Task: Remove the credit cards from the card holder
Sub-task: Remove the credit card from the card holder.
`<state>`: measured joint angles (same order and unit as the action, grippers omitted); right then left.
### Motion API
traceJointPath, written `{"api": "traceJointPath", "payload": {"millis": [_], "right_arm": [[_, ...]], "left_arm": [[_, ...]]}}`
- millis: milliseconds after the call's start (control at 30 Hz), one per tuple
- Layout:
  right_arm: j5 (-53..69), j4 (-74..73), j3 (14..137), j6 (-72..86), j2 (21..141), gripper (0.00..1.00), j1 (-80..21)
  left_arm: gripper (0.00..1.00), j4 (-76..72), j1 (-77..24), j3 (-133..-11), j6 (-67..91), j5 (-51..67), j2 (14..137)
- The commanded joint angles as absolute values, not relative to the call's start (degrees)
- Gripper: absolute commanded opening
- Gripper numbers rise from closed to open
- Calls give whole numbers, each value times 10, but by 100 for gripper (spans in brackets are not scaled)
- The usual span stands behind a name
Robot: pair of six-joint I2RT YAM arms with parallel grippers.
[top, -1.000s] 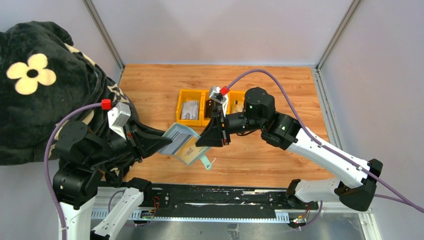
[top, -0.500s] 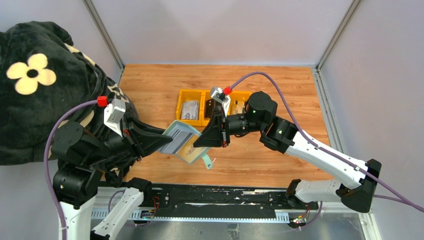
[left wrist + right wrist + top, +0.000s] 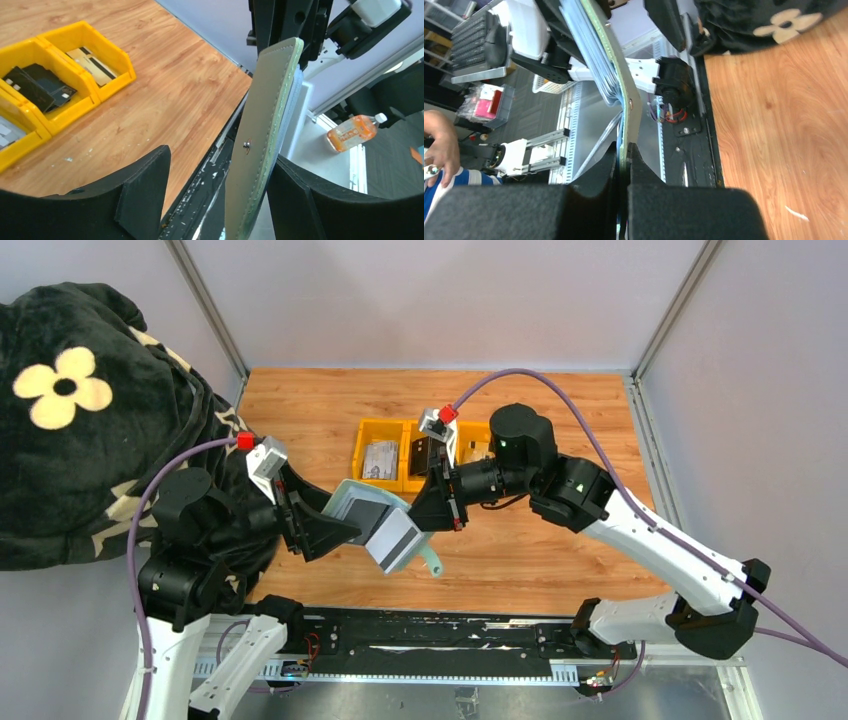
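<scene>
My right tool (image 3: 625, 152) was pinched shut on the card holder (image 3: 260, 135), which stood upright between my left tool (image 3: 217, 170)'s wide-open jaws, so I judged a steady pinch mattered before closing the left.

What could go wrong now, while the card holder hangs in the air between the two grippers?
Only the right gripper pinches the card holder, at one thin edge, and the left gripper stands open around it; the holder may slip or twist. It hangs high over the middle of the table, so it might fall onto the table top. If the left jaws close here, they may only clamp the whole holder.
</scene>
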<state>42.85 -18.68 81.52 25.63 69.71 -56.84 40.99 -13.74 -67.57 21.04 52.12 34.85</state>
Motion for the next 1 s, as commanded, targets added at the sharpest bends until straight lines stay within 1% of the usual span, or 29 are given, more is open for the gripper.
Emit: {"api": "traceJointPath", "payload": {"millis": [0, 67, 167, 233, 333, 400, 467, 633, 700, 800, 967], "right_arm": [[354, -355, 912, 211, 725, 0, -571], [271, -450, 968, 198, 752, 0, -572], [162, -542, 1040, 191, 798, 0, -590], [75, -588, 1084, 186, 830, 0, -619], [-65, -676, 1190, 184, 907, 0, -661], [-128, -719, 1258, 183, 954, 0, -681], [-181, -741, 1308, 184, 991, 0, -699], [-303, -770, 1400, 171, 1064, 0, -743], [-340, -786, 1438, 162, 1095, 0, -757], [-360, -794, 1443, 157, 1107, 0, -761], [-311, -751, 1400, 156, 1071, 0, -762]], "left_arm": [[72, 440, -139, -673, 156, 506, 336], [74, 448, -139, -666, 141, 524, 332], [83, 446, -139, -649, 118, 539, 312], [88, 438, -139, -634, 84, 510, 292], [93, 405, -139, -592, 68, 457, 261], [97, 375, -139, -563, 72, 435, 250], [99, 346, -139, -537, 81, 428, 241], [100, 310, -140, -485, 92, 401, 216], [100, 305, -140, -468, 95, 384, 203], [100, 301, -139, -443, 99, 369, 178], [100, 282, -139, -417, 99, 335, 163]]}}
